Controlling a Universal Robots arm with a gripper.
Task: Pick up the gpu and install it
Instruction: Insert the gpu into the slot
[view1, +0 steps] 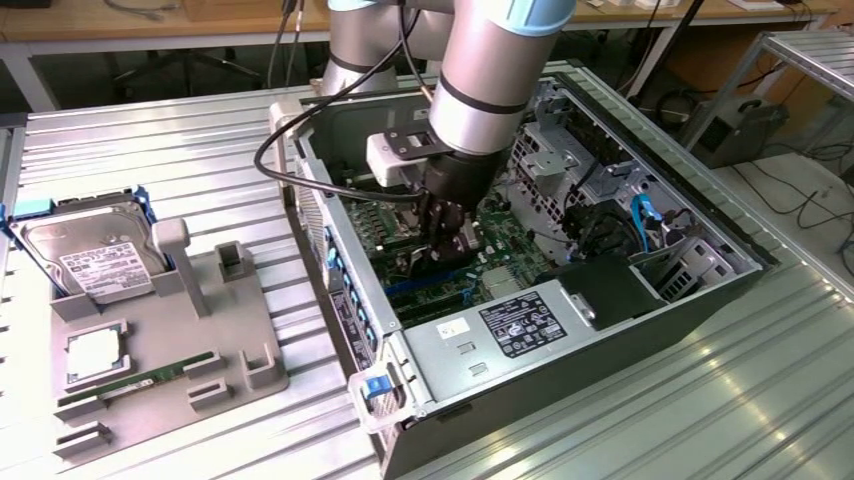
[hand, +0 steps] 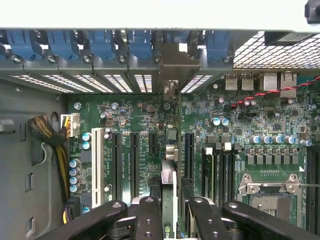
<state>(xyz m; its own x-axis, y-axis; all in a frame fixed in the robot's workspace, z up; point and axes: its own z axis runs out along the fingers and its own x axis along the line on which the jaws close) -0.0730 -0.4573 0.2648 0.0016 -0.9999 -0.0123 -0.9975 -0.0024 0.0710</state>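
Observation:
My gripper (view1: 450, 238) reaches down into the open computer case (view1: 400, 345), over the green motherboard (view1: 514, 250). It is shut on the gpu (view1: 458, 252), a thin dark card held on edge. In the wrist view the black fingers (hand: 148, 220) clamp the gpu (hand: 172, 172) from both sides. The card runs away from the gripper (hand: 173, 212) between two black expansion slots. Its silvery end bracket (hand: 172, 75) stands against the slotted rear wall of the case, under the blue latches. I cannot tell whether the card's edge sits in a slot.
A grey holder (view1: 254, 365) on the metal table at the exterior view's left carries a silver hard drive (view1: 94, 258), a processor chip (view1: 96, 352) and a green memory stick (view1: 134, 385). Inside the case are a power supply (view1: 521, 325), cable bundles (hand: 50, 137) and a processor socket (hand: 270, 192).

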